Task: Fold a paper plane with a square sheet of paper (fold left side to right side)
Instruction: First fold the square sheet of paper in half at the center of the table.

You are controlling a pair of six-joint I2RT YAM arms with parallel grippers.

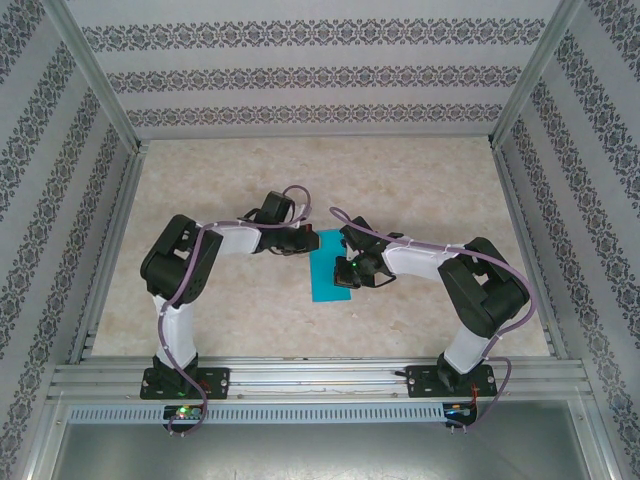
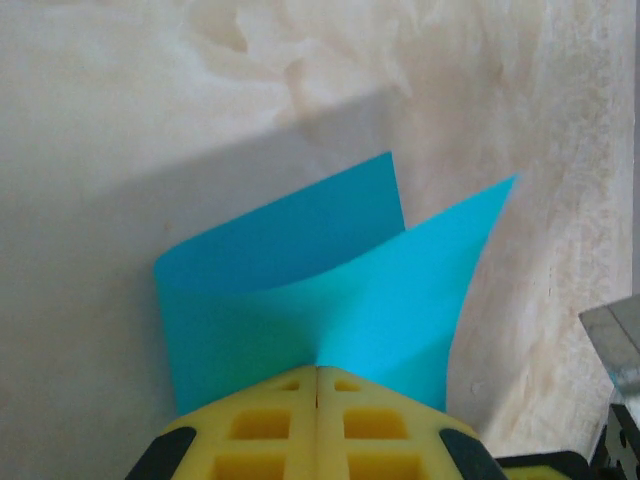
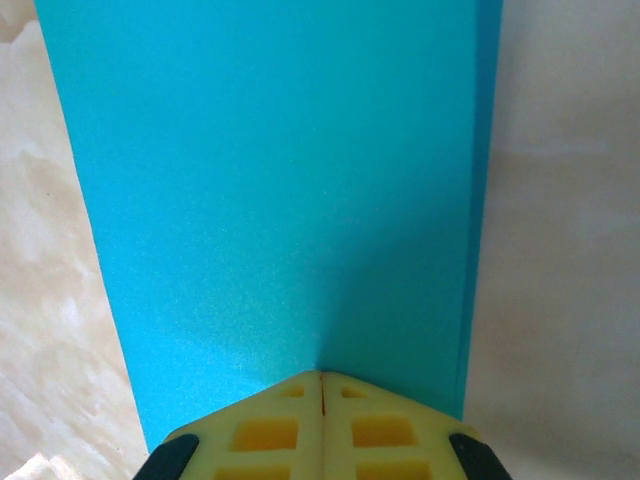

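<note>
Two arms stood bolted to the metal rail (image 1: 320, 378) at the near edge of the table (image 1: 430, 180), the left arm (image 1: 178, 300) and the right arm (image 1: 480, 300), each bent inward so that they met near the middle. Between them lay the blue sheet of paper (image 1: 328, 270), seen from above as a narrow upright strip on the pale marbled tabletop. The right gripper (image 1: 350, 272) sat at the strip's right edge. From its own wrist its yellow fingers (image 3: 270, 430) were pressed tight together at the near edge of the sheet of paper (image 3: 280, 200), which ran flat away from them with a second layer showing along its right side. I could not tell whether any paper was caught between them. A little farther back, the left gripper (image 1: 303, 243) reached the strip's upper left corner. Seen from its wrist, the left gripper (image 2: 318, 372) was clenched on the sheet of paper (image 2: 300, 300), one flap curling up and over the other. Beyond stood patterned walls (image 1: 300, 75).
</note>
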